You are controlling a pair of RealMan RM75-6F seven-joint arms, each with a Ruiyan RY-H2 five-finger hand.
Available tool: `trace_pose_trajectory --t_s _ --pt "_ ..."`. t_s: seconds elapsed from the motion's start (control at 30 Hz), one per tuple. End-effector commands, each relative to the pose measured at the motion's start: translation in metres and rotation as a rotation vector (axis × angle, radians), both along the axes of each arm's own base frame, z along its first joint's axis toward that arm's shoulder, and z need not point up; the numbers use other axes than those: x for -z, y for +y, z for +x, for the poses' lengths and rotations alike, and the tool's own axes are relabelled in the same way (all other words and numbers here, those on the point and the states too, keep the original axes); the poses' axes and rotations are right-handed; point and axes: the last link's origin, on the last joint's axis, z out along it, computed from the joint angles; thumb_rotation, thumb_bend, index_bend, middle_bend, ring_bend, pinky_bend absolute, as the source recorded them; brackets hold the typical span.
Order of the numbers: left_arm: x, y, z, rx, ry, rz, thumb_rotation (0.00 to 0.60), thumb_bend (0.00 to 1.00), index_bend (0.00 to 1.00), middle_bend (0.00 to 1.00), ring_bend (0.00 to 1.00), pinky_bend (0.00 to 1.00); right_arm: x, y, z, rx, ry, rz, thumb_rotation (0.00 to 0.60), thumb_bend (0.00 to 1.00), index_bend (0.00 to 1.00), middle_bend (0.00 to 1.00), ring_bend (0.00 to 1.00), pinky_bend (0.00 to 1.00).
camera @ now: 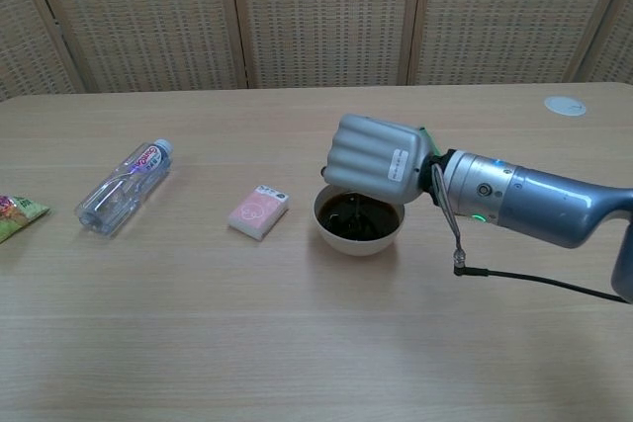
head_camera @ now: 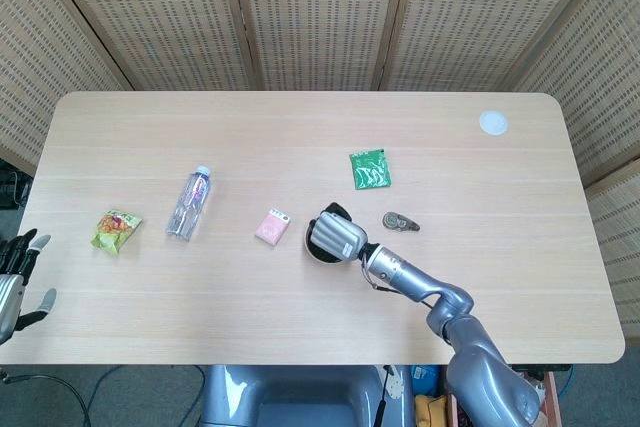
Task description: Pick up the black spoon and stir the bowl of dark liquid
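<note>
right hand curled into a fist right over the bowl of dark liquid, gripping the black spoon, thin handle dipping straight into the liquid. left hand way off left of the bowl, over the table edge, fingers spread, holding nothing. pink packet just left of the bowl, water bottle further left.

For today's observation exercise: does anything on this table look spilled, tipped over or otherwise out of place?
No spill shows: the dark liquid stays inside the bowl, where the right hand holds the black spoon. The one oddity is the water bottle, lying on its side rather than standing.
</note>
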Motion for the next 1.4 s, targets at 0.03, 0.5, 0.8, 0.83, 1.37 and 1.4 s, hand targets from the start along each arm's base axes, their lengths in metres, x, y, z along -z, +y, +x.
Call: trace_pose_trajectory --t_s 0.03,0.5,0.8,0.83,1.37,1.4 --pt "0.0 0.001 0.0 0.003 0.0 0.0 0.6 0.41 0.05 0.0 0.0 0.0 -0.003 -0.001 -0.004 0.005 0.003 -0.006 0.6 0.68 0.83 0.92 0.93 1.0" --pt "0.003 0.004 0.004 0.008 0.0 -0.006 0.6 0.41 0.05 0.0 0.0 0.0 -0.015 -0.012 -0.011 0.007 0.038 -0.014 0.6 0.68 0.83 0.92 0.93 1.0" --pt "0.003 0.002 0.001 -0.002 0.001 -0.005 0.6 0.41 0.05 0.0 0.0 0.0 -0.014 -0.017 0.0 -0.002 0.04 -0.018 0.6 0.68 0.83 0.92 0.93 1.0" --pt "0.003 0.002 0.001 -0.003 0.001 -0.005 0.6 0.41 0.05 0.0 0.0 0.0 -0.013 -0.017 0.001 -0.002 0.039 -0.018 0.6 0.68 0.83 0.92 0.93 1.0" --pt "0.0 0.001 0.0 -0.003 0.002 0.001 0.6 0.41 0.05 0.0 0.0 0.0 -0.004 -0.004 -0.001 -0.003 0.01 0.022 0.6 0.68 0.83 0.92 0.93 1.0" --pt "0.0 0.001 0.001 -0.001 0.002 0.001 0.6 0.41 0.05 0.0 0.0 0.0 -0.005 -0.004 -0.002 -0.002 0.01 0.022 0.6 0.68 0.83 0.92 0.93 1.0"
